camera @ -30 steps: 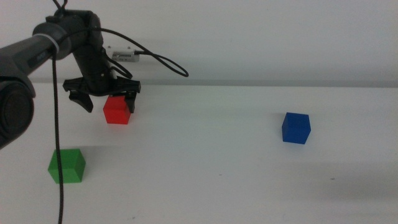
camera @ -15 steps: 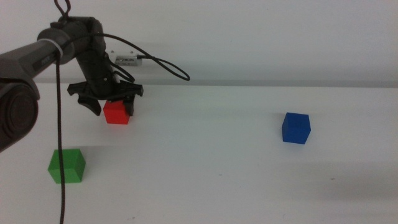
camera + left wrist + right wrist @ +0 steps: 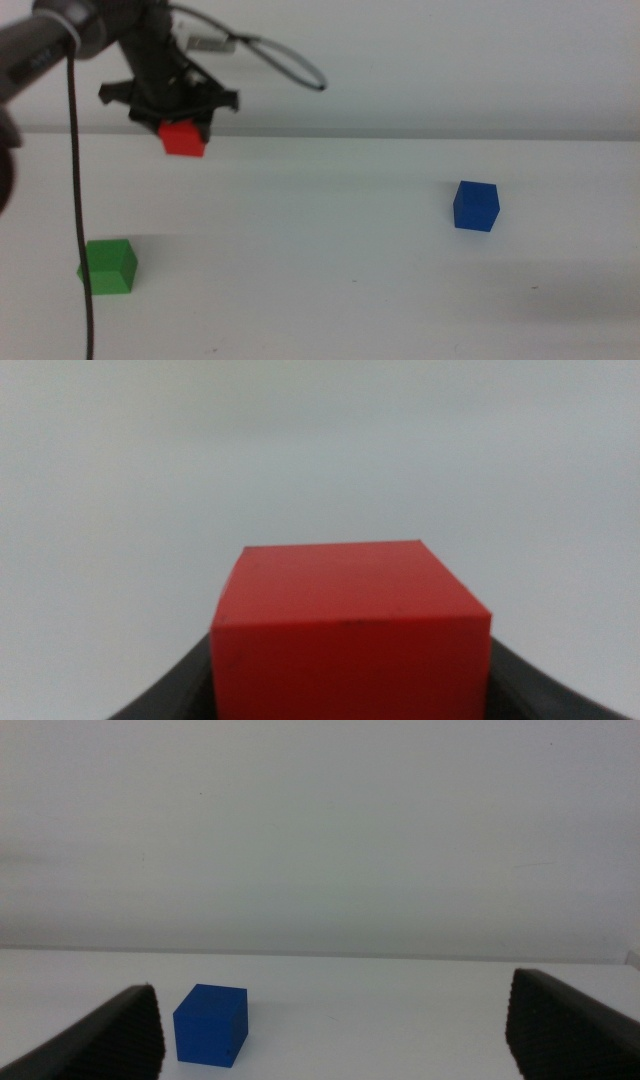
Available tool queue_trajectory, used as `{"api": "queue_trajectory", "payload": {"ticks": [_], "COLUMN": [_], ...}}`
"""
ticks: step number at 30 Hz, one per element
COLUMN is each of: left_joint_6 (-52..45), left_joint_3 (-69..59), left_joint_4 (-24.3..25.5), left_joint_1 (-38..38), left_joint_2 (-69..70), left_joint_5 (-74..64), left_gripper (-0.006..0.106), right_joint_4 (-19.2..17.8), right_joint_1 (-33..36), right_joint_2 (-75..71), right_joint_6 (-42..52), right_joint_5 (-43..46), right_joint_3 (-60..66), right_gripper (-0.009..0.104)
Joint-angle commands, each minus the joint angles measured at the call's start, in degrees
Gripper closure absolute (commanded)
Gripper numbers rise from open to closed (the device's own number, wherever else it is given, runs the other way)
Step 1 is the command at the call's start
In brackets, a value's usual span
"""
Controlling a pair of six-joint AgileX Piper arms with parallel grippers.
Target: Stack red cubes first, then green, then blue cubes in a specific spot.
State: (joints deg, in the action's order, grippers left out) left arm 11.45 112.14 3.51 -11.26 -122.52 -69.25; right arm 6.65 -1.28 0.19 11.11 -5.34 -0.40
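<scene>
My left gripper (image 3: 180, 120) is shut on the red cube (image 3: 184, 138) and holds it in the air above the far left of the white table. In the left wrist view the red cube (image 3: 350, 630) fills the space between the dark jaws. The green cube (image 3: 109, 266) sits on the table at the near left. The blue cube (image 3: 476, 205) sits at the right and also shows in the right wrist view (image 3: 211, 1024). My right gripper (image 3: 330, 1030) is open and empty, some way back from the blue cube, and is out of the middle view.
The white table (image 3: 320, 270) runs to a pale back wall. A black cable (image 3: 80, 200) hangs from the left arm down past the green cube.
My left gripper closed on the red cube and lifted it off the table. The green and blue cubes have not moved.
</scene>
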Motion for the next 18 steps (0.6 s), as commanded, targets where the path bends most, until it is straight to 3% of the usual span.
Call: {"api": "queue_trajectory", "payload": {"ticks": [1, 3, 10, 18], "left_joint_6": [11.09, 18.69, 30.35, 32.44], "left_joint_3": [-4.8, -6.95, -7.23, -7.23], "left_joint_4": [2.83, 4.19, 4.45, 1.96], "left_joint_1": [-6.17, -11.08, -24.84, -29.44], "left_joint_2": [5.7, 7.83, 5.48, -1.32], "left_joint_5": [-5.91, -5.91, -2.47, -0.86], "left_gripper": [0.102, 0.102, 0.102, 0.102], "right_joint_4": [-0.62, -0.62, -0.62, -0.62], "right_joint_1": [-0.46, -0.46, -0.46, -0.46], "right_joint_2": [-2.18, -2.18, -2.18, -2.18], "right_joint_6": [0.06, 0.06, 0.06, 0.06], "right_joint_5": [0.15, 0.15, 0.15, 0.15], "right_joint_3": [2.6, 2.6, 2.6, 2.6], "right_gripper": [0.004, 0.004, 0.004, 0.004]}}
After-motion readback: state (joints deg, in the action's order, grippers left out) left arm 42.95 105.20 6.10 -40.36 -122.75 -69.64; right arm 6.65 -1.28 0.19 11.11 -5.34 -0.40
